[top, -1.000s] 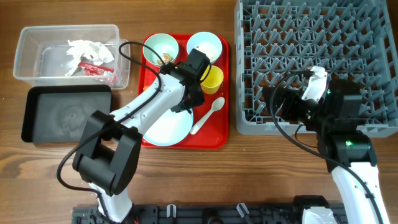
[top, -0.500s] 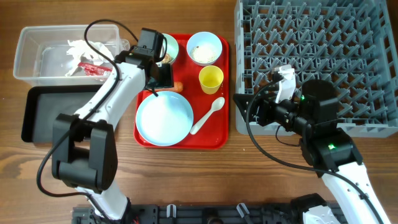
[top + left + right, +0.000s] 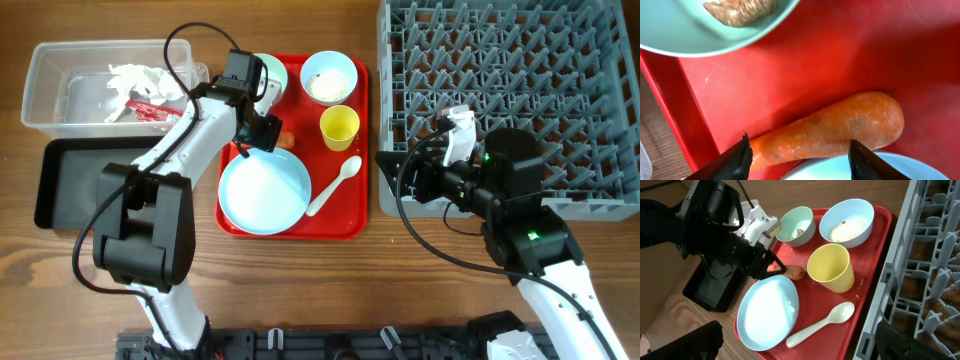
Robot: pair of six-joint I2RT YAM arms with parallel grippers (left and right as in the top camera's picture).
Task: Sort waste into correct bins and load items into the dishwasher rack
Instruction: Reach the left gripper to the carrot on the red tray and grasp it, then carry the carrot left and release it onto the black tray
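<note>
An orange carrot (image 3: 840, 127) lies on the red tray (image 3: 345, 215) between a pale green bowl (image 3: 272, 70) holding brownish scraps (image 3: 740, 7) and the light blue plate (image 3: 265, 192). My left gripper (image 3: 800, 162) is open, with one finger on each side of the carrot's thin end; it also shows in the overhead view (image 3: 262, 135). My right gripper (image 3: 400, 178) is open and empty, above the gap between the tray and the grey dishwasher rack (image 3: 510, 100). A bowl of rice (image 3: 847, 222), a yellow cup (image 3: 830, 267) and a white spoon (image 3: 822, 325) are on the tray.
The clear tub (image 3: 45, 90) at the far left holds white tissue (image 3: 135, 78) and a red wrapper (image 3: 150, 108). The black tray (image 3: 105, 185) lies in front of it. The rack's left wall stands close beside the red tray.
My left arm swung left from near the yellow cup to the carrot and settled over it. My right arm moved left toward the tray's edge, then held still.
</note>
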